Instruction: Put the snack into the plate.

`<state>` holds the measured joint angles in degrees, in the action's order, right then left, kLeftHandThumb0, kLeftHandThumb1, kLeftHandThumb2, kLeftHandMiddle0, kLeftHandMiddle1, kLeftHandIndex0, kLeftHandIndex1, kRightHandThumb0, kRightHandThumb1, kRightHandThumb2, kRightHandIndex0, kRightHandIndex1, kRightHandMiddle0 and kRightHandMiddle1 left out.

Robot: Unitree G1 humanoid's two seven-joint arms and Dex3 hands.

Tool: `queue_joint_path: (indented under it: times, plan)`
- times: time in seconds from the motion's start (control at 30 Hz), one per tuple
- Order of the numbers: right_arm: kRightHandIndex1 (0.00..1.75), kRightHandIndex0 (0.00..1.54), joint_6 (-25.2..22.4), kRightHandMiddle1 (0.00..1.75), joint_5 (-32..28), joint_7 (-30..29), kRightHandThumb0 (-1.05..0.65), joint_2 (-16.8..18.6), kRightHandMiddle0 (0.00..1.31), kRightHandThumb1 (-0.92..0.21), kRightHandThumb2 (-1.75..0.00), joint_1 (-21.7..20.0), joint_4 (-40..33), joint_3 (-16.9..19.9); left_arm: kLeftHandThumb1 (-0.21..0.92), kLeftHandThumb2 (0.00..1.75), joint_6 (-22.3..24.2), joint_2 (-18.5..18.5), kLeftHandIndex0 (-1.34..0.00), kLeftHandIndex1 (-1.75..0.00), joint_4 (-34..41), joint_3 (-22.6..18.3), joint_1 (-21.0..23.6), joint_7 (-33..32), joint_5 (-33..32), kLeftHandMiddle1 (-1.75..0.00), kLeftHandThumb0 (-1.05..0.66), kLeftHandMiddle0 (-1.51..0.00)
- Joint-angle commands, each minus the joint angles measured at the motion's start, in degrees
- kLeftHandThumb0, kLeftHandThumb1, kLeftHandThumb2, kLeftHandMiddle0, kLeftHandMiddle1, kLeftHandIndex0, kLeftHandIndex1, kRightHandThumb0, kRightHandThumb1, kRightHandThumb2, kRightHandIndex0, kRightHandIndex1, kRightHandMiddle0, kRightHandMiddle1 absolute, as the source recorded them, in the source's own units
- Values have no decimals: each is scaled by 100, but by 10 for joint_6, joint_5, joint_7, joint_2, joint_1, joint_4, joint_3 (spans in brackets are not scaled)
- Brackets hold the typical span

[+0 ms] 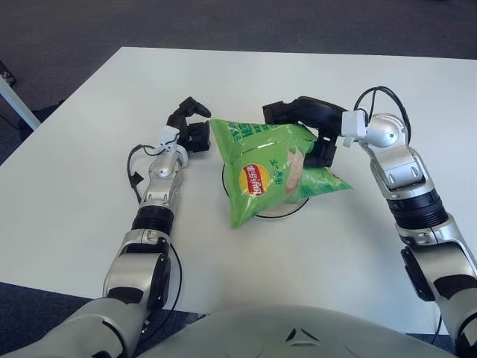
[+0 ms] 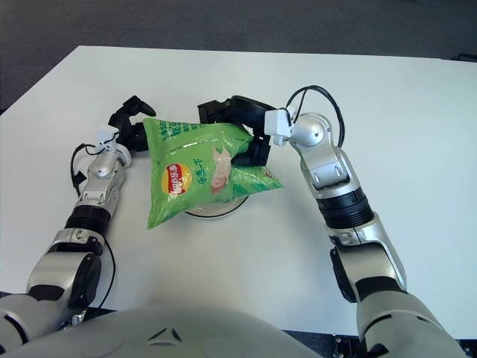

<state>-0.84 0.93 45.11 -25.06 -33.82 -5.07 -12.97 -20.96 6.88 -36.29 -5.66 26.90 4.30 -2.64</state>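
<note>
In the left eye view, the green snack bag (image 1: 270, 164) lies tilted over the plate (image 1: 262, 214), of which only a dark arc of rim shows below the bag's near edge. The right hand (image 1: 311, 128) sits at the bag's far right corner, its black fingers (image 1: 277, 110) curled around the top edge and gripping it. So the carry looks nearly done: the bag is above the plate and seems to touch it or hang just over it, though I cannot tell which. What remains, as I judge it, is to let go and draw the hand clear, leaving the bag settled on the plate, not draped off its near-left side. The left hand (image 1: 190, 127) shows just left of the bag's upper left corner, fingers curled on nothing. The bench (image 1: 89, 156) is plain white all round the plate, and dark carpet floor (image 1: 74, 30) lies beyond its far edge.

In the right eye view, the bag hides almost the whole plate, a thin rim (image 2: 216, 213) showing just under its lower middle. The right hand holds the same far corner. Nothing else stands on the bench near the plate.
</note>
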Motion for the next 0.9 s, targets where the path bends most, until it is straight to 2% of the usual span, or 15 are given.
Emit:
queue_joint_path:
  times: [0.0,0.07,0.2,0.23,0.3,0.43,0.57,0.63,0.7,0.8,0.87]
  plan:
    - [175,109,-17,170,0,-2,-49,-1,69,-22,-139,-3,-2,-1,37,126,-9,-15,-58,-175,-15,3,-48,-6,3,-175,-46,-130]
    - [175,106,-22,170,13,-9,-50,-3,69,-24,-136,-3,-6,-3,36,127,-10,-16,-58,-175,-14,3,-49,-7,4,-175,-47,-130]
    - [175,79,-33,169,32,-17,-46,-8,60,-36,-121,-2,-12,-6,35,127,-12,-16,-58,-175,-13,3,-49,-10,6,-175,-47,-130]
    - [175,62,-35,169,34,-18,-46,-8,58,-39,-117,-1,-12,-5,35,128,-13,-17,-59,-175,-13,3,-49,-10,7,-175,-47,-130]
    - [175,44,-39,168,36,-18,-45,-8,56,-42,-112,0,-14,-5,35,128,-13,-17,-59,-175,-9,4,-51,-12,9,-175,-47,-130]
    - [175,20,-32,168,39,-21,-43,-12,52,-47,-106,1,-14,-3,35,128,-12,-16,-59,-175,-6,6,-53,-10,11,-175,-47,-131]
    - [168,8,-42,168,38,-23,-42,-10,49,-52,-99,3,-23,-1,34,129,-14,-17,-60,-175,-1,7,-55,-13,14,-175,-47,-131]
    - [160,7,-53,172,34,-25,-58,-8,23,-42,-97,4,-28,2,33,130,-14,-17,-60,-175,-1,7,-55,-14,15,-175,-47,-131]
    - [148,6,-63,169,31,-27,-62,-6,12,-36,-99,6,-33,5,33,130,-14,-16,-60,-175,0,8,-55,-14,16,-175,-48,-131]
    - [137,5,-63,164,33,-31,-65,-8,4,-31,-100,8,-37,5,33,130,-14,-16,-60,-175,1,9,-56,-13,16,-175,-48,-132]
    - [129,5,-54,153,40,-36,-68,-11,2,-32,-98,8,-38,4,33,130,-14,-15,-60,-175,2,10,-56,-12,16,-175,-48,-131]
